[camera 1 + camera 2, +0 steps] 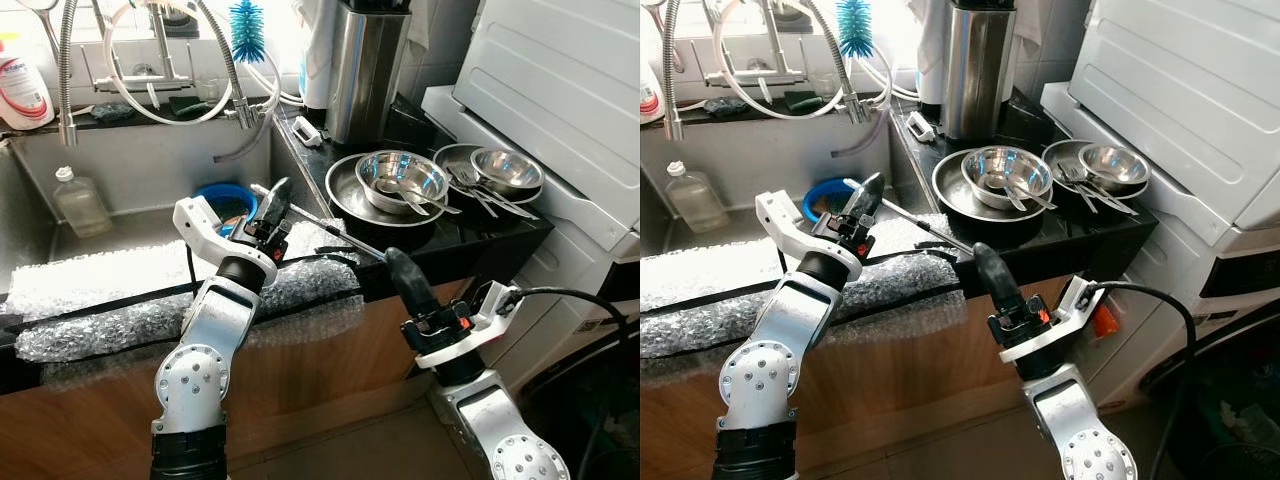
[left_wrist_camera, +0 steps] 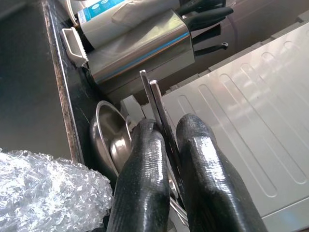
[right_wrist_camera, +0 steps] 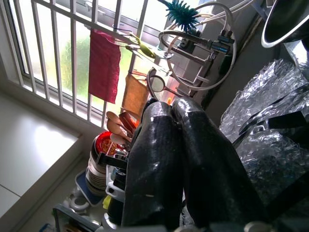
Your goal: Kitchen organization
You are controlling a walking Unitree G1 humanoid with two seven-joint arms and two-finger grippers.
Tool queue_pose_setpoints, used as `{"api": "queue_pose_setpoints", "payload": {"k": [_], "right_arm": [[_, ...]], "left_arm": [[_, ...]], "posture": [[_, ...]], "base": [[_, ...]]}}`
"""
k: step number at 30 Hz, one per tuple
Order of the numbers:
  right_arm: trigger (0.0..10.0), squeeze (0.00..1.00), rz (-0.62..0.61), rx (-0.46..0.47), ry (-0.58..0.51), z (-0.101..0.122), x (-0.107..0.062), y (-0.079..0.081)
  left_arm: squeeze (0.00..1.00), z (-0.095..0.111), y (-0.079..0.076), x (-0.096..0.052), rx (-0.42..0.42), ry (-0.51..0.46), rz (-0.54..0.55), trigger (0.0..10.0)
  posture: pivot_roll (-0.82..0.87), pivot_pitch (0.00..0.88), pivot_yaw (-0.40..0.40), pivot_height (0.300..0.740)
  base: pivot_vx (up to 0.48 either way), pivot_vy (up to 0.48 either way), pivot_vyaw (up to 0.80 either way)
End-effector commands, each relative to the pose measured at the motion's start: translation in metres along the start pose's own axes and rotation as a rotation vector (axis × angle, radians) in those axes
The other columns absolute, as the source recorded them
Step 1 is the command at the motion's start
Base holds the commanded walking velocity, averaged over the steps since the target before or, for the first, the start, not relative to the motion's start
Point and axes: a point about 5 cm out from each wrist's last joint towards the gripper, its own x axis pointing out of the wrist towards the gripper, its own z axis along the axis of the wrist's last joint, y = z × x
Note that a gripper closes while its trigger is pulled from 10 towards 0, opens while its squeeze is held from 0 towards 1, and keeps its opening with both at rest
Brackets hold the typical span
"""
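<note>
A long metal utensil (image 2: 157, 104) is clamped between the left tool (image 1: 277, 205)'s fingers above the bench (image 1: 470, 240)'s front edge; the right tool (image 1: 405, 277), fingers pressed together, is held below.

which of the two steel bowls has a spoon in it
The larger bowl, sitting in the wide pan nearer the sink, holds the spoon. The smaller bowl further right looks empty, with forks beside it.

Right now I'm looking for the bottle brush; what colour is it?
Blue bristles, clearest in the left eye view.
</note>
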Motion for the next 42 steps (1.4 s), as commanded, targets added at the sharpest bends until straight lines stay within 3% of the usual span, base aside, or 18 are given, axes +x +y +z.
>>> {"api": "queue_pose_setpoints", "payload": {"k": [1, 10, 11, 13, 18, 21, 22, 23, 24, 26, 33, 34, 35, 36, 38, 40, 42], "right_arm": [[10.0, 1.00, 0.021, -0.041, -0.016, 0.006, -0.001, 0.005], [10.0, 1.00, 0.018, -0.045, -0.012, 0.005, -0.001, 0.004], [10.0, 0.00, 0.010, -0.050, -0.014, 0.005, -0.001, 0.003], [10.0, 0.00, 0.012, -0.050, -0.014, 0.005, -0.001, 0.003], [10.0, 0.00, 0.029, -0.089, 0.043, -0.001, -0.001, 0.005], [10.0, 0.00, 0.029, -0.091, 0.045, -0.001, -0.001, 0.005], [10.0, 0.00, 0.032, -0.102, 0.049, -0.001, -0.001, 0.005], [10.0, 0.00, 0.031, -0.113, 0.056, -0.001, -0.001, 0.005], [10.0, 0.00, 0.030, -0.120, 0.060, -0.001, -0.001, 0.004], [10.0, 0.00, 0.029, -0.126, 0.063, -0.001, -0.001, 0.004], [10.0, 0.00, 0.031, -0.129, 0.063, -0.001, -0.001, 0.004], [10.0, 0.00, -0.209, -0.486, 0.130, 0.015, -0.011, -0.016], [10.0, 0.00, -0.294, -0.623, 0.140, 0.023, -0.016, -0.021], [10.0, 0.00, -0.340, -0.713, 0.142, 0.029, -0.019, -0.024], [10.0, 0.00, -0.372, -0.751, 0.131, 0.031, -0.023, -0.025], [10.0, 0.00, -0.412, -0.848, 0.166, 0.028, -0.029, -0.028], [10.0, 0.00, -0.426, -0.859, 0.173, 0.025, -0.032, -0.030]], "left_arm": [[0.00, 0.000, 0.002, 0.004, -0.041, -0.045, 0.050, 0.0], [0.00, 0.025, -0.012, 0.012, -0.042, -0.138, 0.017, 0.0], [0.00, 0.033, -0.016, 0.013, -0.041, -0.178, 0.012, 0.0], [0.00, 0.045, -0.020, 0.016, -0.040, -0.233, 0.013, 0.0], [0.00, 0.072, -0.052, 0.024, 0.247, -0.336, -0.062, 0.0], [0.00, 0.080, -0.057, 0.024, 0.276, -0.398, -0.044, 0.0], [0.00, 0.089, -0.058, 0.024, 0.381, -0.469, -0.003, 0.0], [0.00, 0.091, -0.060, 0.025, 0.462, -0.492, 0.007, 1.5], [0.00, 0.092, -0.061, 0.025, 0.516, -0.505, 0.012, 1.5], [0.00, 0.092, -0.061, 0.025, 0.554, -0.512, 0.014, 1.5], [0.00, 0.092, -0.062, 0.026, 0.557, -0.519, 0.018, 1.5], [0.00, 0.074, -0.046, 0.033, 0.933, -0.490, 0.046, 10.0], [0.00, 0.069, -0.038, 0.033, 1.053, -0.482, 0.058, 10.0], [0.00, 0.065, -0.032, 0.033, 1.121, -0.478, 0.066, 10.0], [0.00, 0.065, -0.028, 0.032, 1.152, -0.495, 0.083, 10.0], [0.00, 0.067, -0.022, 0.033, 1.187, -0.516, 0.124, 10.0], [0.00, 0.069, -0.021, 0.033, 1.175, -0.527, 0.140, 10.0]], "posture": [[-0.03, 0.000, -0.075, 0.727], [-0.03, 0.000, -0.074, 0.727], [-0.03, 0.000, -0.074, 0.727], [-0.03, 0.000, -0.073, 0.727], [-0.03, 0.000, -0.071, 0.727], [-0.03, 0.000, -0.070, 0.727], [-0.03, 0.000, -0.069, 0.727], [-0.03, 0.000, -0.069, 0.727], [-0.03, 0.000, -0.069, 0.727], [-0.03, 0.000, -0.069, 0.727], [-0.03, 0.000, -0.069, 0.727], [-0.05, 0.000, -0.054, 0.727], [-0.05, 0.000, -0.053, 0.727], [-0.05, 0.000, -0.053, 0.727], [-0.06, 0.000, -0.051, 0.727], [-0.06, 0.000, -0.046, 0.727], [-0.06, 0.000, -0.045, 0.727]], "base": [[0.000, 0.000, 0.00], [0.000, 0.000, 0.00], [0.000, 0.000, 0.00], [0.000, 0.000, 0.00], [0.000, 0.000, 0.00], [0.000, 0.000, 0.00], [0.000, 0.000, 0.00], [0.000, 0.000, 0.00], [0.000, 0.000, 0.00], [0.000, 0.000, 0.00], [0.000, 0.000, 0.00], [0.000, 0.000, 0.00], [0.000, 0.000, 0.00], [0.000, 0.000, 0.00], [0.000, 0.000, 0.00], [0.000, 0.000, 0.00], [0.000, 0.000, 0.00]]}}
